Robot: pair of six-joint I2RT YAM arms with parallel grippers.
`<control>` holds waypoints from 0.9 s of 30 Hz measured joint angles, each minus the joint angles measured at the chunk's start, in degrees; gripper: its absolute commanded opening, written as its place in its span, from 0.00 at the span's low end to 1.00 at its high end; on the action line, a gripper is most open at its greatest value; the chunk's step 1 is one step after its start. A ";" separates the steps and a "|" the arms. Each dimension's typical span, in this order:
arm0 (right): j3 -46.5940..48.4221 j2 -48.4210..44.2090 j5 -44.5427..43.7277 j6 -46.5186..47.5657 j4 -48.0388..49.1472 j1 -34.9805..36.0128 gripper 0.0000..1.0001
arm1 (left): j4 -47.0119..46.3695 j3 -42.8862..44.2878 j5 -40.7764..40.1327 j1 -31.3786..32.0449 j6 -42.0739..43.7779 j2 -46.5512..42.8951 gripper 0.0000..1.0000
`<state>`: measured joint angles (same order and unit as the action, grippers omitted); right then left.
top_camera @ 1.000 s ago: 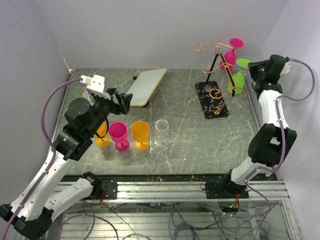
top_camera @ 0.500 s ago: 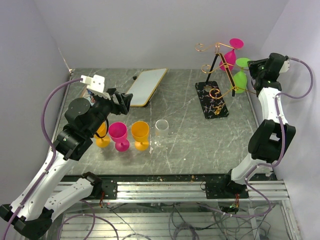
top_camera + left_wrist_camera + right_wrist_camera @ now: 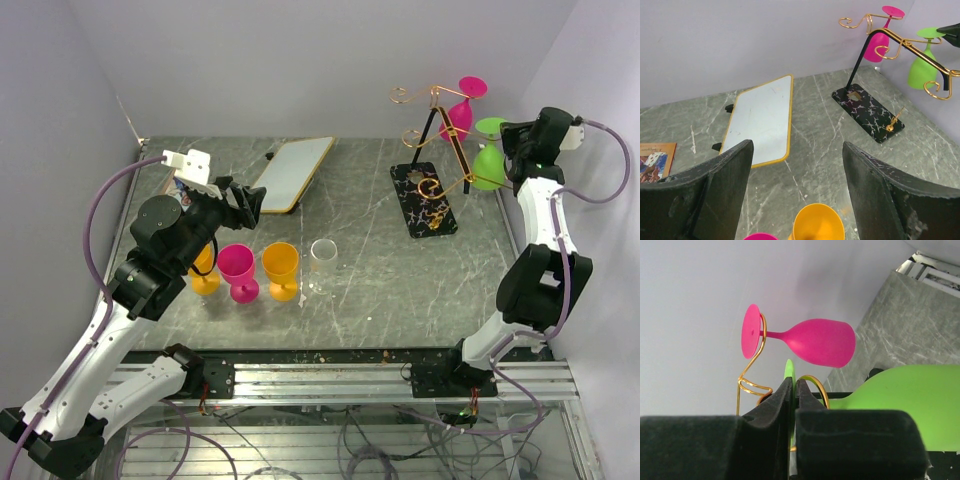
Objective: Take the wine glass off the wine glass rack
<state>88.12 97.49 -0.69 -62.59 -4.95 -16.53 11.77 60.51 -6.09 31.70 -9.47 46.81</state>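
The right gripper (image 3: 792, 392) is clamping the foot of the green wine glass (image 3: 900, 395) (the left gripper (image 3: 797, 147) is hanging open), likely needing a slide off the wine glass rack (image 3: 752, 360) next.

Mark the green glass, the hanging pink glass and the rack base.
green glass (image 3: 488, 168): top external view, on its bowl.
hanging pink glass (image 3: 820, 342): right wrist view, on its bowl.
rack base (image 3: 868, 113): left wrist view, on its veined top.
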 measured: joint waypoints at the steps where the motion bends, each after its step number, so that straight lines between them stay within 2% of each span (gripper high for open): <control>1: -0.28 -0.24 -0.31 -0.17 0.02 0.00 0.00 | 0.02 0.00 0.00 0.00 0.00 -0.02 0.82; 17: -4.17 -4.15 -2.36 -1.38 0.52 -0.17 0.00 | 0.00 0.00 0.00 0.37 0.00 -0.02 0.82; 27: -5.33 -4.24 -0.42 -4.42 1.64 -1.51 0.00 | 0.02 0.00 0.00 0.37 0.00 -0.04 0.82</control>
<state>82.78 93.25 -1.10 -67.00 -3.31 -18.04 11.79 60.51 -6.09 32.08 -9.47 46.76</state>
